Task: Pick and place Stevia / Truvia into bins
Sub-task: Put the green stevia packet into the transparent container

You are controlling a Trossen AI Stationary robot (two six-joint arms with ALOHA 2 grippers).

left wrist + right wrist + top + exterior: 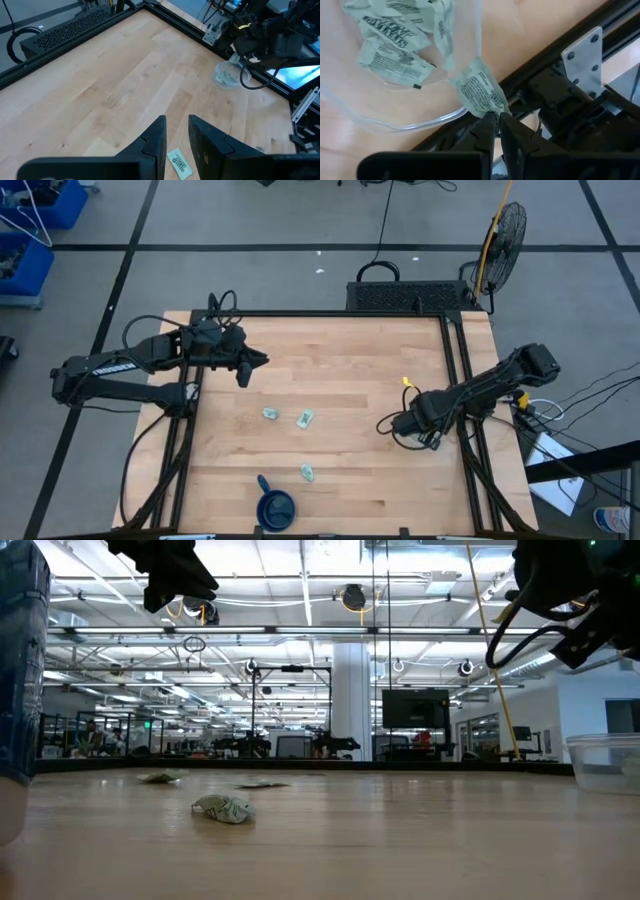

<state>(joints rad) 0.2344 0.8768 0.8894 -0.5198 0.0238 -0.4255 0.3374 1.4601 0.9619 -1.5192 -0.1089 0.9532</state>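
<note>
Pale green and white paper: Stevia sachets; one sachet [481, 93] is pinched at its lower edge between the fingers of the right gripper [496, 121], hanging just over the rim of the bin.
Bin: clear plastic tub [395, 122] at the right edge of the desk, by the black frame rail; several sachets [395, 65] already lie inside, crumpled and overlapping.
Loose sachets: three on the desk centre-left in the high view, two side by side [270, 414] [305, 418] and one nearer the mug [308, 472]; one of them lies just in front of the left fingers in the left wrist view [179, 163].
Writing: dark print on the sachets; large lettering shows on those in the bin, but I cannot make out the words with certainty; small print on the held one is too fine to read.
Right gripper: fingers nearly closed, clamped on the held sachet.
Left gripper [243, 368]: above the desk's left part, apart from the sachets; fingers [157, 137] slightly parted, holding nothing.
Other things: dark blue mug [275, 505] at the near edge of the desk; black perforated box [405, 296] and a fan [505, 230] beyond the far edge.
Surface: light wood-plank desk [340, 360] in a black frame.
Room: grey floor with dark lines; large hall with ceiling lights behind.
</note>
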